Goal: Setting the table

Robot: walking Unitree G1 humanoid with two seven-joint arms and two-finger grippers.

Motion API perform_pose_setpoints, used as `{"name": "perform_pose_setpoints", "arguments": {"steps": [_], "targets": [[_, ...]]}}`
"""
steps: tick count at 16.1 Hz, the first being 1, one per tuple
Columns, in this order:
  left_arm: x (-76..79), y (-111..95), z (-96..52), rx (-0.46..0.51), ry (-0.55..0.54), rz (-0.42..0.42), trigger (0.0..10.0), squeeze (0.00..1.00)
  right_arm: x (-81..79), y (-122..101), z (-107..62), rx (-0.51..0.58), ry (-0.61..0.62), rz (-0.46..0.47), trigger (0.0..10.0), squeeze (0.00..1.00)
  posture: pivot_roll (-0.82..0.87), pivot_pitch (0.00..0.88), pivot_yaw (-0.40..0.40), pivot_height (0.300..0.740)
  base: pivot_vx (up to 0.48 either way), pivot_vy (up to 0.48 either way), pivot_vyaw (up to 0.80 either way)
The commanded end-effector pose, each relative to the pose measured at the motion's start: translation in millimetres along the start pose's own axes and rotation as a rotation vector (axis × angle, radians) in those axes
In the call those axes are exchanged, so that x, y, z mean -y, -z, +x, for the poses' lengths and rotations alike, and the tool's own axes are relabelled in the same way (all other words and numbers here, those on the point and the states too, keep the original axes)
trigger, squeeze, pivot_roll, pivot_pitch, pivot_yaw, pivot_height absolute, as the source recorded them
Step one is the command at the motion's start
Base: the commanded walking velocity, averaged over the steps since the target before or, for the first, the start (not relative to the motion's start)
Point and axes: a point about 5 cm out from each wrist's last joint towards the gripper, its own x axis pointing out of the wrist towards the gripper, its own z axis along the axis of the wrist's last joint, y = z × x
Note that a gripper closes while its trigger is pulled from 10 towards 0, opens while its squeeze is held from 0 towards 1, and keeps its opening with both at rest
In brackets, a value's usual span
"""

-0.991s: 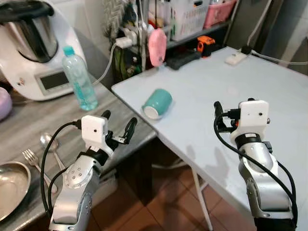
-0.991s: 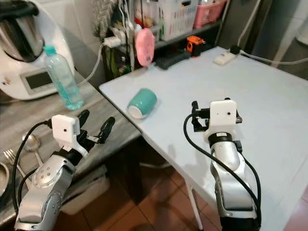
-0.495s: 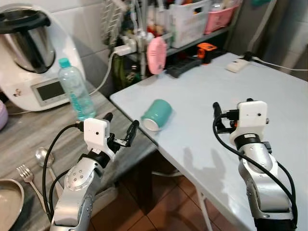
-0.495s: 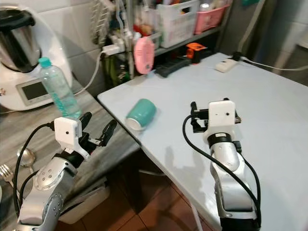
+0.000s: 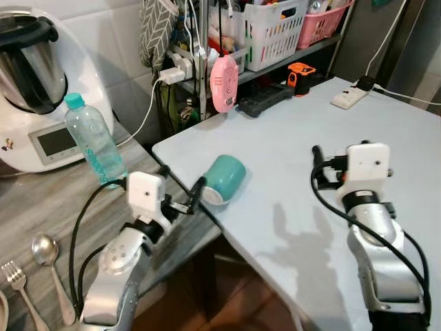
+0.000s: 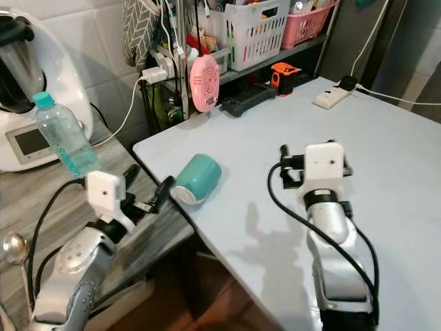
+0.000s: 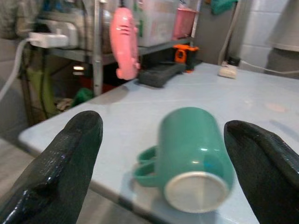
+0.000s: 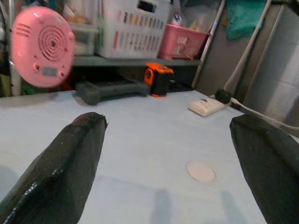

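Note:
A teal mug (image 5: 224, 178) lies on its side near the left front corner of the pale blue table (image 5: 289, 131); in the left wrist view the mug (image 7: 196, 154) points its base and handle toward the camera. My left gripper (image 5: 182, 181) is open just left of the mug, over the table's corner, a little short of it and not touching. My right gripper (image 8: 168, 126) is open with nothing in it, hovering over the table to the right of the mug. A spoon (image 5: 47, 254) and a fork (image 5: 14, 277) lie on the grey counter (image 5: 62, 200) at my left.
On the counter stand a water bottle (image 5: 93, 141) and a white kitchen machine (image 5: 31, 89). At the table's far side are a pink device (image 5: 224, 74), a black item (image 5: 265, 98), an orange tape measure (image 5: 301, 72), a power strip (image 5: 351, 98) and shelf baskets (image 5: 275, 27).
The camera has shifted, so the counter slid left and the metal bowl left the picture. My left gripper has come closer to the mug. The right gripper has moved and risen a little.

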Motion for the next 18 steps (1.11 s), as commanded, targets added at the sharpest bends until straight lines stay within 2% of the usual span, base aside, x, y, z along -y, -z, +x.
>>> {"name": "perform_pose_setpoints", "arguments": {"steps": [1, 4, 12, 14, 16, 18], "targets": [[-8.5, 1, -4.7, -0.013, -0.03, 0.021, 10.0, 0.0, -7.3, -4, 0.9, 0.012, -0.022, 0.009, 10.0, 0.0, -0.05, 0.0, 0.048, 0.74, 0.0, 0.0, 0.0], [-8.0, 1, -5.8, -0.016, -0.025, 0.022, 10.0, 0.0, -8.4, -4, 0.8, 0.011, -0.02, 0.012, 10.0, 0.0, -0.05, 0.0, 0.054, 0.74, 0.0, 0.0, 0.0], [-5.7, 4, -7.5, -0.041, 0.004, 0.039, 10.0, 0.0, 3.7, 1, 0.0, -0.013, 0.045, 0.022, 10.0, 0.0, -0.05, 0.0, 0.068, 0.74, 0.0, 0.0, 0.0], [-5.9, 6, -11.6, -0.056, 0.016, 0.06, 10.0, 0.0, 12.1, -2, 7.1, -0.019, 0.051, 0.063, 10.0, 0.0, -0.05, 0.018, 0.076, 0.74, 0.0, 0.0, 0.0], [-3.1, 9, -19.5, -0.083, 0.047, 0.082, 10.0, 0.0, 24.8, -12, 22.1, 0.001, 0.049, 0.127, 10.0, 0.0, -0.05, 0.043, 0.082, 0.74, 0.0, 0.0, 0.0], [-4.0, 10, -23.4, -0.097, 0.055, 0.092, 10.0, 0.0, 30.4, -16, 31.3, 0.001, 0.041, 0.142, 10.0, 0.0, -0.05, 0.059, 0.089, 0.74, 0.0, 0.0, 0.0]]}}
